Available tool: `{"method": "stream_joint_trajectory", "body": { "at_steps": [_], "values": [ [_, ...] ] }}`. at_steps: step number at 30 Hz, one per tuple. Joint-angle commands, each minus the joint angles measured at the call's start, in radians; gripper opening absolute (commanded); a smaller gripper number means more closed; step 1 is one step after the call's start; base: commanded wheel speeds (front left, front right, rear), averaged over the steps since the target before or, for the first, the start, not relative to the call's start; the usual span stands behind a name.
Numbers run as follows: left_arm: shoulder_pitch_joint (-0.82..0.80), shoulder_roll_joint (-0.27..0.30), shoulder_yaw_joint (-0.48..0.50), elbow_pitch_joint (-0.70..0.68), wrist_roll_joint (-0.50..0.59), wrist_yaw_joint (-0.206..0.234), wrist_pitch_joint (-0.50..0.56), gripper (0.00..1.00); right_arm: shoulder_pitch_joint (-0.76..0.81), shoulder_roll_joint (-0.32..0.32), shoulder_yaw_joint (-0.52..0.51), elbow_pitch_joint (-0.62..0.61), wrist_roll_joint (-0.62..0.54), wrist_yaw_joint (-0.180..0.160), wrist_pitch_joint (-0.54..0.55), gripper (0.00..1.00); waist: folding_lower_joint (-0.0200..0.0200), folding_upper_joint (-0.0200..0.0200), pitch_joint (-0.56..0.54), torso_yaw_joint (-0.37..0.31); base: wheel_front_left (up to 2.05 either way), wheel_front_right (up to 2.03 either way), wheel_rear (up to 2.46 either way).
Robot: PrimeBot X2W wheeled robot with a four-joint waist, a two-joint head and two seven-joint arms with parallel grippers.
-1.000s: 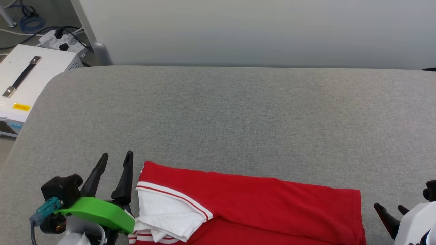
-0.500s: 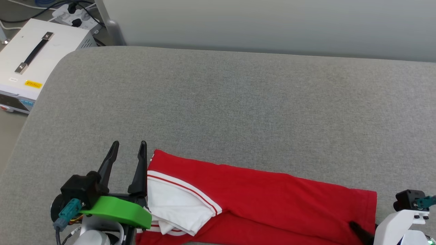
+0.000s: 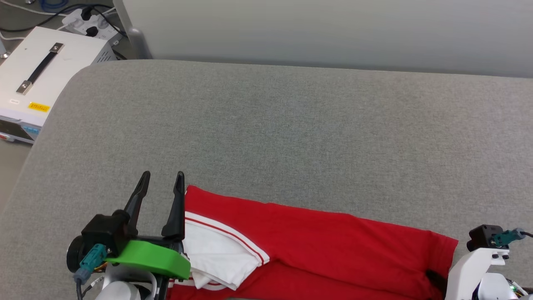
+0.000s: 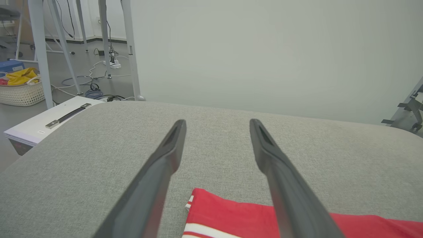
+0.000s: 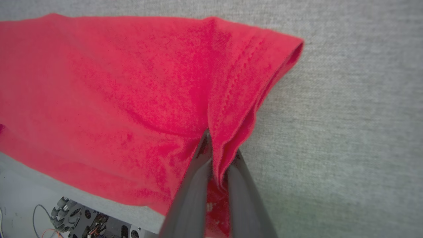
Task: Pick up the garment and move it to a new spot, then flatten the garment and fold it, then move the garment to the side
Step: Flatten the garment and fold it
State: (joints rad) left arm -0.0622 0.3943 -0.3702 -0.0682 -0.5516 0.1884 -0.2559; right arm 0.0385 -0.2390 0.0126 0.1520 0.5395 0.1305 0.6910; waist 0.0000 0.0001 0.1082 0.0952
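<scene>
Right gripper (image 5: 220,144) clamped on hem corner of red garment (image 3: 333,246). Left gripper (image 3: 163,175) fingers spread apart, just beside garment's white-sleeve end, above grey tabletop (image 3: 291,137).

Yellow sticker (image 3: 38,107): on the white case (image 3: 75,54), at ten o'clock in the head view; print too small to read.
White tag (image 3: 14,101): same case, just beside the sticker; illegible.
Legible text: none.
</scene>
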Motion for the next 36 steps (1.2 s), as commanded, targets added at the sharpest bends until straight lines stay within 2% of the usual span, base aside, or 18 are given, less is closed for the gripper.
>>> {"method": "stream_joint_trajectory", "body": {
  "at_steps": [1,9,17,22,25,30,36],
  "values": [
    [0.004,-0.002,0.005,0.007,0.013,0.0,-0.006,1.0,-0.011,-0.002,0.012,0.003,0.004,0.0,-0.001,0.0,0.0,-0.0001,-0.014,-0.011,0.0,0.0,0.0],
    [0.027,0.011,0.01,0.003,0.031,0.021,-0.005,1.0,-0.028,-0.055,-0.048,-0.059,-0.005,0.0,0.037,0.0,0.0,-0.0001,-0.037,-0.042,0.0,0.0,0.0],
    [0.027,0.016,0.006,-0.008,0.036,0.032,-0.001,1.0,-0.025,-0.09,-0.239,-0.054,-0.024,0.0,0.069,0.0,0.0,-0.0001,-0.029,-0.058,0.0,0.0,0.0],
    [0.028,0.014,0.007,-0.01,0.041,0.039,-0.001,1.0,-0.022,-0.058,-0.347,-0.072,-0.007,0.0,0.109,0.0,0.0,-0.0001,-0.03,-0.063,0.0,0.0,0.0],
    [0.028,0.013,0.005,-0.01,0.043,0.04,-0.002,1.0,-0.032,-0.002,-0.381,-0.086,0.065,0.0,0.166,0.0,0.0,-0.0001,-0.032,-0.063,0.0,0.0,0.0],
    [0.025,0.014,0.0,-0.008,0.043,0.04,0.0,1.0,-0.05,0.128,-0.401,-0.145,0.294,0.0,0.325,0.0,0.0,-0.0001,-0.037,-0.054,0.0,0.0,0.0],
    [0.021,0.013,-0.009,-0.008,0.042,0.039,0.007,1.0,-0.06,0.185,-0.393,-0.161,0.532,0.0,0.462,0.0,0.0,-0.0001,-0.048,-0.037,0.0,0.0,0.0]
  ]
}}
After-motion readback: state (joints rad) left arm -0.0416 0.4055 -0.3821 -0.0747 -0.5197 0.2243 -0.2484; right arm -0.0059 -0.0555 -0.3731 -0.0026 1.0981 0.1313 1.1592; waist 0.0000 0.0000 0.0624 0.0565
